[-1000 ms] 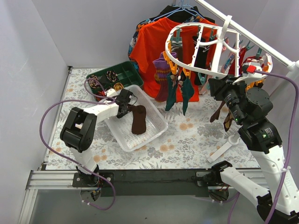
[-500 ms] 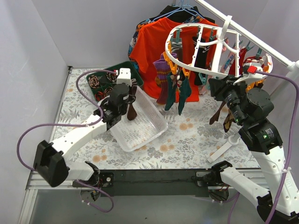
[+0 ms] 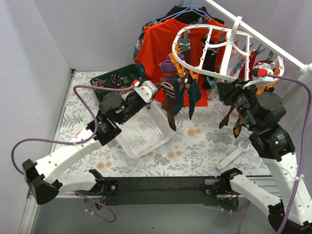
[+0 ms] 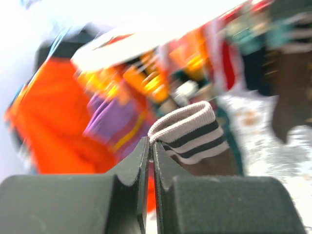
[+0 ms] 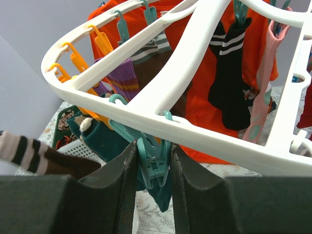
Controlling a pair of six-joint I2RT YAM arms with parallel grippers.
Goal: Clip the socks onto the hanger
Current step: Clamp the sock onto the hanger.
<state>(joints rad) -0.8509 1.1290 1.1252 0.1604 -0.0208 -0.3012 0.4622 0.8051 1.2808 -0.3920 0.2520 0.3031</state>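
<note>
Hanging near upright in top view, cuff up, toe down over basket edge, just left of hanger: brown sock, pinched by left gripper. Left wrist, blurred: jaws clamped flat on striped cuff. Right wrist: right gripper narrowly squeezing teal clip under hanger rim.
</note>
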